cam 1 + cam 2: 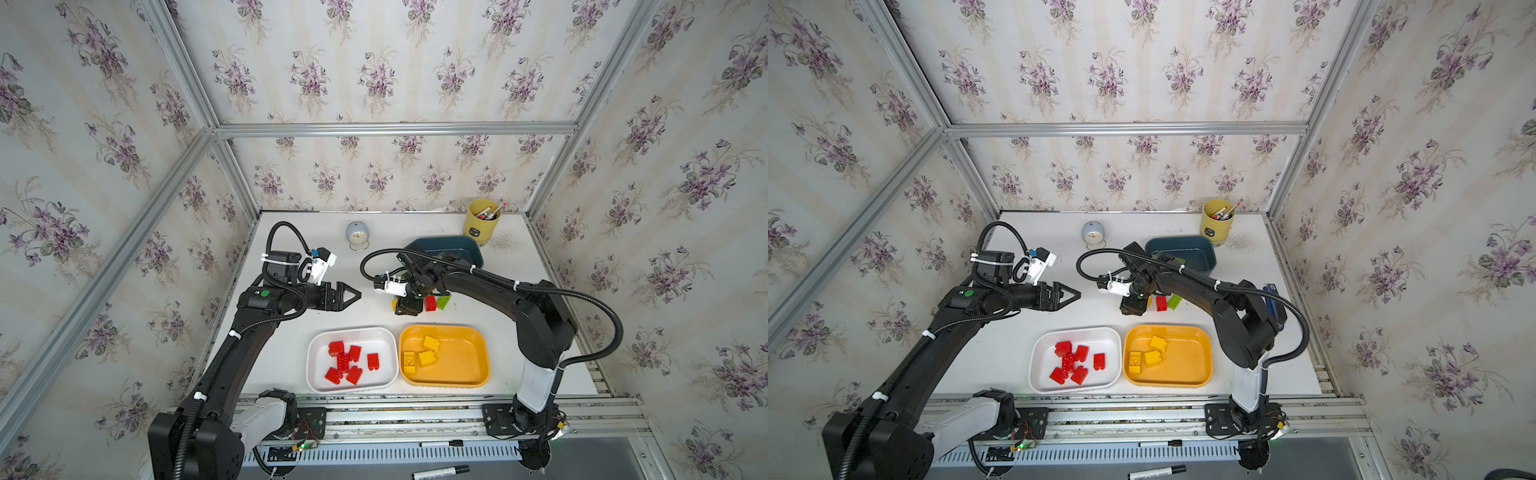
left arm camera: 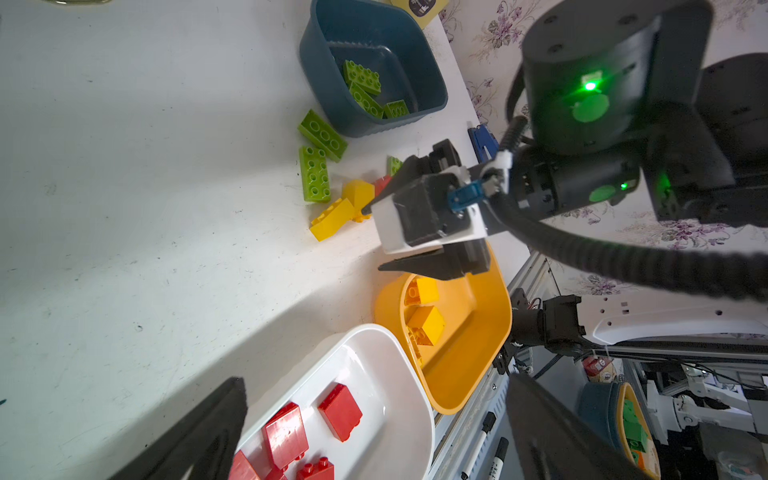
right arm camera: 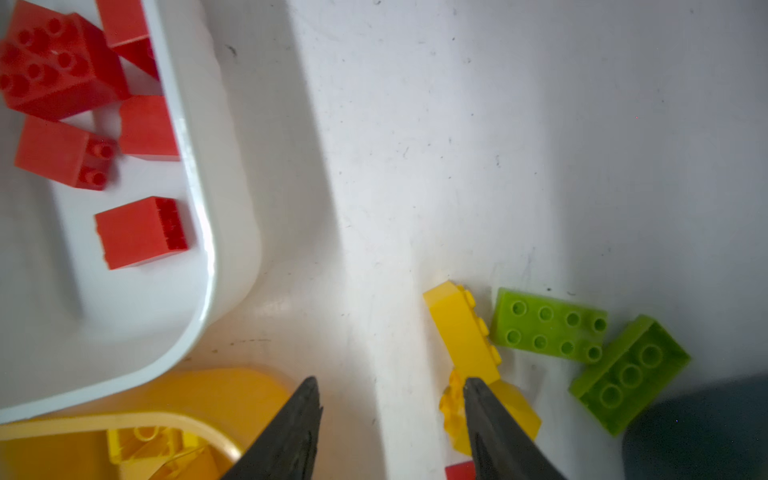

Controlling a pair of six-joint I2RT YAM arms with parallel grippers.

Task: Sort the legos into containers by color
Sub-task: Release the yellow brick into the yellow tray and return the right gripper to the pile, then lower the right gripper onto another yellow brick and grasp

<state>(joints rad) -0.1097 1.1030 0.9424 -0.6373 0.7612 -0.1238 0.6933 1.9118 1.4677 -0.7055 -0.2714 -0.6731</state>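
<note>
I see my left gripper (image 1: 352, 295) hanging spread wide and empty above the white table (image 1: 286, 345), and further right my right gripper (image 3: 390, 380), jaws parted round nothing, one tip at loose yellow studded plastic bricks (image 3: 463, 332) beside lime-green bricks (image 3: 548, 328).

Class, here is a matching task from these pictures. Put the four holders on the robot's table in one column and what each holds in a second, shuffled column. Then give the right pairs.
Holders
1. white tray
2. orange-yellow tray
3. teal tray
4. yellow cup

Contents
A. yellow bricks
B. pens
C. red bricks
D. green bricks

Pairs: 1-C, 2-A, 3-D, 4-B
</note>
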